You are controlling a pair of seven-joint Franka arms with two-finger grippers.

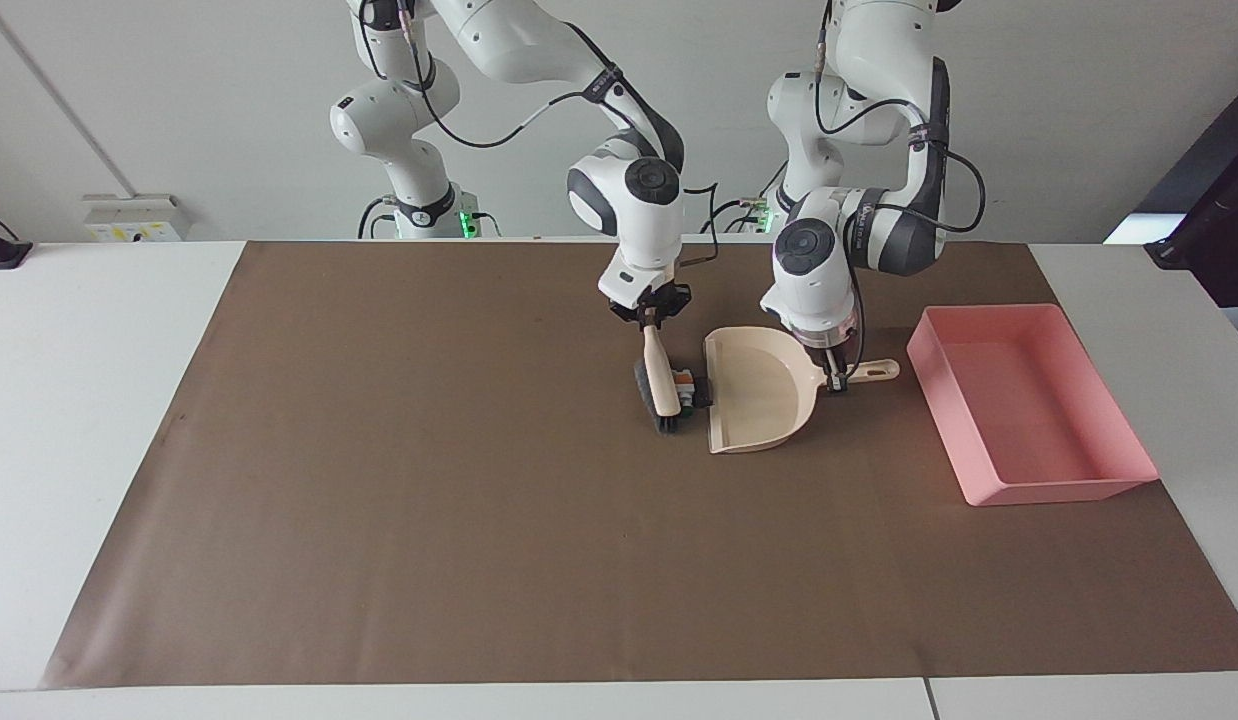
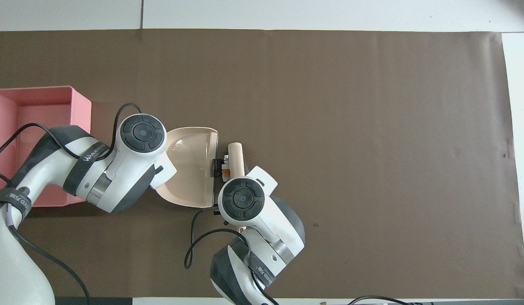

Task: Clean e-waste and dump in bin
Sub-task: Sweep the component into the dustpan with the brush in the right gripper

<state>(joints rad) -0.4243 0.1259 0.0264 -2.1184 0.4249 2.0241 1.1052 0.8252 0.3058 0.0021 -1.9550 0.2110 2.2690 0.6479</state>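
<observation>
Beige dustpan (image 1: 754, 395), gripped by the left end effector (image 1: 837, 378), has its lip against the e-waste (image 1: 687, 390); the right end effector (image 1: 651, 319) clamps the brush (image 1: 659, 385) just beside it; brown mat (image 1: 429, 520) lies bare elsewhere except for the pink tray.

Facing view: high, across the table (image 1: 99, 420), aimed at both robot bases and the wall.
Facing view reach: wide, whole brown mat (image 1: 399, 540) and white margins in frame.
Overhead view: high above the robots' end, aimed forward and steeply down.
Overhead view reach: closer, mat (image 2: 372, 127) fills the frame, arms enter from the bottom edge.
Shared: mat, dustpan (image 1: 754, 400) (image 2: 190, 169), brush (image 1: 661, 385) (image 2: 235, 157), pink tray (image 1: 1039, 490) (image 2: 82, 110), cut off at the overhead edge.
Relation: half a turn apart, sides swapped.
</observation>
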